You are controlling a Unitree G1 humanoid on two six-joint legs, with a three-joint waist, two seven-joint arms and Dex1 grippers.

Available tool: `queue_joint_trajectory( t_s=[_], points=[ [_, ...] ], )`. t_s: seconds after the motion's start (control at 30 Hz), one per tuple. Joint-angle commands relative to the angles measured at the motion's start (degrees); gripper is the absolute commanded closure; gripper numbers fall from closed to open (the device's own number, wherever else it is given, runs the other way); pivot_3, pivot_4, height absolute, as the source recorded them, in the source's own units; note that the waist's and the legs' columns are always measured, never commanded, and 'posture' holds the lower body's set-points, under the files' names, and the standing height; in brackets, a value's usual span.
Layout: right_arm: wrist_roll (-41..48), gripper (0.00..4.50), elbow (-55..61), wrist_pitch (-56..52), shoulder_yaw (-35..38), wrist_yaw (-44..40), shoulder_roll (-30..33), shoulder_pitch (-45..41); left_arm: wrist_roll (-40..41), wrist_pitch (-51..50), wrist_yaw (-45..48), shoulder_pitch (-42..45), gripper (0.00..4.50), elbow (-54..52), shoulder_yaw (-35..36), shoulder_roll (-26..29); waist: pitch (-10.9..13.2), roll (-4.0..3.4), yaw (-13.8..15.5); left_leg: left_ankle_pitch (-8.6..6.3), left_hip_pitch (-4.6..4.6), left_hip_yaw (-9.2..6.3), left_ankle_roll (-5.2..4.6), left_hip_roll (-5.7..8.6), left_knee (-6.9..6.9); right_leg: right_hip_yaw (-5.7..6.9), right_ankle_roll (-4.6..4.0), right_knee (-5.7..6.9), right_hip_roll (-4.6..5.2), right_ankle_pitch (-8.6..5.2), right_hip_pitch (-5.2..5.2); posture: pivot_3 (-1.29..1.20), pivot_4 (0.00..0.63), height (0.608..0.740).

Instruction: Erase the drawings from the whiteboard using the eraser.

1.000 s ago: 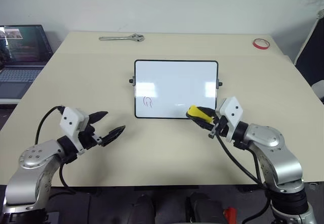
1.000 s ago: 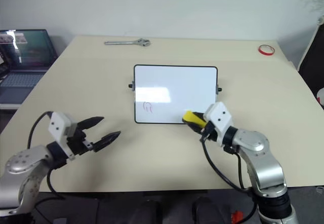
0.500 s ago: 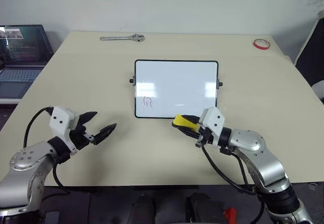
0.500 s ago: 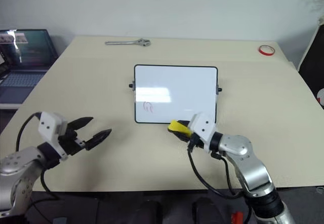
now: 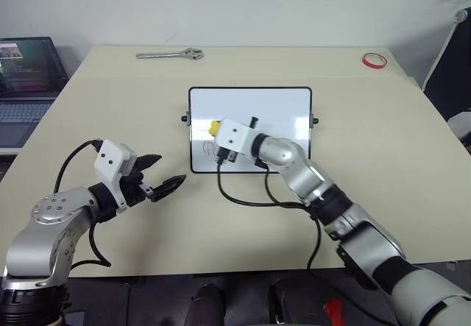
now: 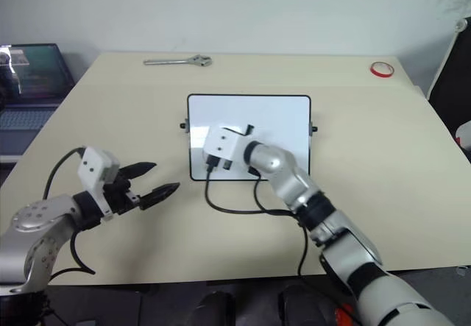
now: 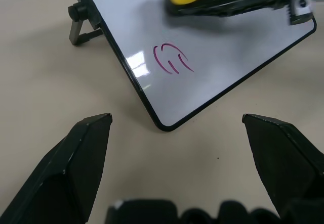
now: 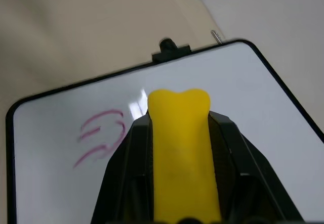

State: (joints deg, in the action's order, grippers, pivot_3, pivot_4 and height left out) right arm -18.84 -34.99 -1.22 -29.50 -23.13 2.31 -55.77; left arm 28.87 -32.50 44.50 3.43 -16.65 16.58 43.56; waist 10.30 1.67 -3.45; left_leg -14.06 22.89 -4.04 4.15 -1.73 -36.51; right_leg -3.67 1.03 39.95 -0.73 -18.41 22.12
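A wrench [image 5: 168,55] lies at eleven o'clock on the surface [image 5: 383,142], red tape ring [image 5: 374,60] at one, laptop [image 5: 26,79] at ten.

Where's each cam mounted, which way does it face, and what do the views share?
Left eye, right eye: on the head, looking forward and down at the table, whiteboard, wrench, tape ring, laptop; both arms show.
Left wrist: looks past the open left hand at the whiteboard corner and drawing.
Right wrist: looks along the right hand shut on the eraser, over the whiteboard.
Shared: whiteboard, drawing and eraser show in the wrist views and left eye.
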Motion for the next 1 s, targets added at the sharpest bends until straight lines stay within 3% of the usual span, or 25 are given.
queue_joint_trajectory(
  t_s=[0.03,0.13,0.27,0.43,0.73,1.0],
  points=[
    [-0.9,3.38,-7.4,3.8,-0.3,-1.0,-1.1,-2.2,0.4,0.1,0.2,-0.9,0.0,-2.9,1.0,0.8,0.0,0.0,0.2,0.0,0.02,-0.01,0.0,0.0,0.01,0.01,0.0,-0.01,0.03,0.0,0.0,0.0,0.15,0.74],
    [-2.1,3.38,-11.2,4.0,-2.3,-6.6,-0.2,-0.9,0.5,0.1,0.0,-1.8,0.0,-3.6,1.5,0.8,0.0,0.03,0.3,0.0,-0.01,-0.02,0.0,0.04,-0.02,0.02,0.0,0.02,0.09,0.0,-0.03,0.0,0.15,0.74],
    [-2.1,3.38,-12.9,6.3,-1.7,-7.3,1.2,-0.1,0.6,0.2,-0.1,-2.5,0.0,-3.8,2.0,0.9,0.0,-0.02,0.3,0.01,-0.41,-0.11,-0.01,0.04,-0.03,0.1,0.0,0.08,0.07,0.0,-0.43,0.0,0.15,0.74],
    [-3.4,3.38,-17.2,8.7,1.7,6.9,0.7,-4.5,0.5,0.4,-0.1,-2.7,0.0,-3.8,1.7,0.7,0.1,-0.1,0.4,0.02,-0.82,-0.19,0.0,0.07,-0.03,0.17,-0.01,0.1,0.06,0.0,-0.83,0.0,0.15,0.74],
    [-8.9,3.39,-15.6,11.6,-7.4,-8.2,4.6,1.1,0.0,1.7,0.9,-2.2,0.0,-1.9,1.0,0.6,0.0,-0.05,0.4,0.06,-1.04,-0.15,0.01,0.06,0.09,0.11,-0.07,0.08,0.04,0.04,-0.96,0.0,0.15,0.74],
    [-8.5,3.39,-17.6,9.2,-1.1,7.7,3.9,-3.7,-1.3,5.6,3.7,-2.7,0.0,2.5,1.0,0.6,0.1,-0.19,0.7,0.25,-1.07,-0.18,-0.02,0.07,0.09,0.18,-0.15,0.11,0.03,0.08,-0.97,0.0,0.15,0.74]
  ],
)
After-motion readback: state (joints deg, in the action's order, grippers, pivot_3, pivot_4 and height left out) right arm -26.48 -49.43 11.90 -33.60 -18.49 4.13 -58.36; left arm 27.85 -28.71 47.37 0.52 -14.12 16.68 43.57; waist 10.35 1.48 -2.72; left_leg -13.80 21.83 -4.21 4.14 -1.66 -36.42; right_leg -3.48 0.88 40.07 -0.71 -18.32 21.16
